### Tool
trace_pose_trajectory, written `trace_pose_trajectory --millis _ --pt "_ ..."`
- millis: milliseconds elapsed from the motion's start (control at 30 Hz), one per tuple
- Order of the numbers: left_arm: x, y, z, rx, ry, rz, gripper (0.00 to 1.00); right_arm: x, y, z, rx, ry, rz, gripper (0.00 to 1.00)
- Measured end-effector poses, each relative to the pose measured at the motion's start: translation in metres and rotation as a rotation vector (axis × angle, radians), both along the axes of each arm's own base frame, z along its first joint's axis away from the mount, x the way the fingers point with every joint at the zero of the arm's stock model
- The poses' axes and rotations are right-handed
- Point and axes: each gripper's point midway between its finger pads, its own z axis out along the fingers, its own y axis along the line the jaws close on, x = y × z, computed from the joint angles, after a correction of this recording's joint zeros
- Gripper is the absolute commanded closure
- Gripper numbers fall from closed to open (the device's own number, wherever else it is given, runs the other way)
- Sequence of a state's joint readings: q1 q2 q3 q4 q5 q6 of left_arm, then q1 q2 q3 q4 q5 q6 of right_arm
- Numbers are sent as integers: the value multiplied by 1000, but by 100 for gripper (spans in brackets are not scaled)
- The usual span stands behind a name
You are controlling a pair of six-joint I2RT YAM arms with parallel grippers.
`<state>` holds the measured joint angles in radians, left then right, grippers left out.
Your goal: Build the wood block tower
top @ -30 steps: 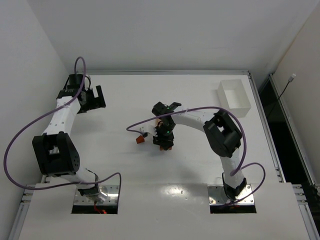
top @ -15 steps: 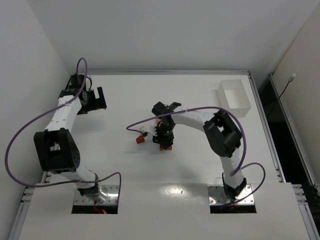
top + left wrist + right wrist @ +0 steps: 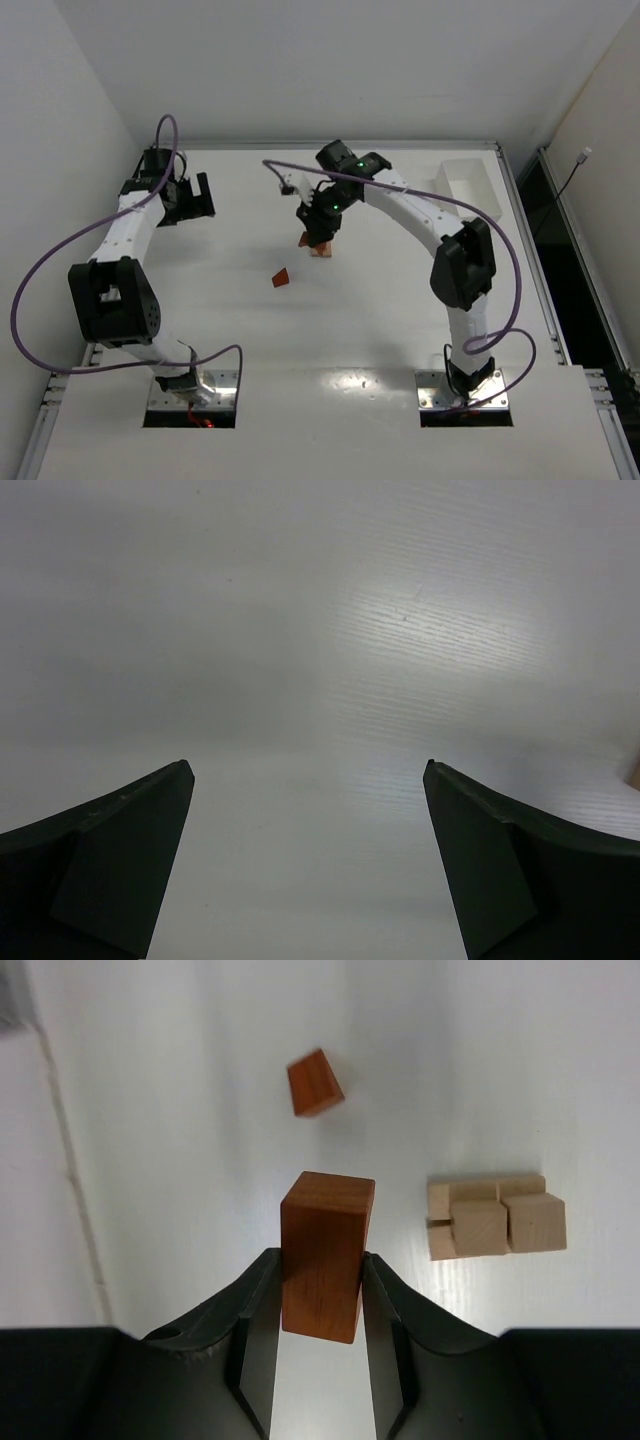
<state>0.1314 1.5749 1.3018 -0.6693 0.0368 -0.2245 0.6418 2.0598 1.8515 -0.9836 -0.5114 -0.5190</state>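
Your right gripper (image 3: 320, 1260) is clamped on a reddish-brown block (image 3: 325, 1255), a short bar pinched on its two long sides between the fingers (image 3: 255, 1310), with its far end sticking out past the tips. In the wrist view it looks clear of the table (image 3: 180, 1160). The pale tan blocks (image 3: 495, 1228) are stacked in a tight cluster to the right of the held bar, touching one another but apart from it. A small reddish-brown piece (image 3: 316, 1082) lies alone beyond the bar, tilted. From above, your right gripper (image 3: 316, 228) hangs at the middle of the table, just beside the pale tan blocks (image 3: 323, 252), and the small reddish-brown piece (image 3: 283, 278) sits nearer the arm bases and to the left, apart from both. Your left gripper (image 3: 308, 767) stands wide apart with nothing between its fingers (image 3: 120, 870), over bare table at the far left (image 3: 195, 195). The white tray (image 3: 470, 190) sits at the far right.
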Motion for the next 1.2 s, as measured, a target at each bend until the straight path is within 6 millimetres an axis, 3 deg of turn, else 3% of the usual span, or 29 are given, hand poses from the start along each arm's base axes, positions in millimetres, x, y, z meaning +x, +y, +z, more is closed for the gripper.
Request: trace_pose_trajectory --millis 133,333,567,700,933,1200 --pt "1 -5 4 24 -12 5 0 -3 1 37 113 139 -173 100" --pt "-1 -12 5 76 -1 56 0 3 -4 40 103 281 -409 100" --pt "0 -8 12 100 -11 127 0 71 -14 47 103 248 -765 100" --pt "0 -4 14 125 -15 150 0 90 -29 46 67 202 -955 100" --pt "-2 1 16 169 -13 188 0 93 -45 39 14 253 -1237 100" --pt "-3 5 21 193 -29 217 0 93 -45 34 -1 267 -1356 100"
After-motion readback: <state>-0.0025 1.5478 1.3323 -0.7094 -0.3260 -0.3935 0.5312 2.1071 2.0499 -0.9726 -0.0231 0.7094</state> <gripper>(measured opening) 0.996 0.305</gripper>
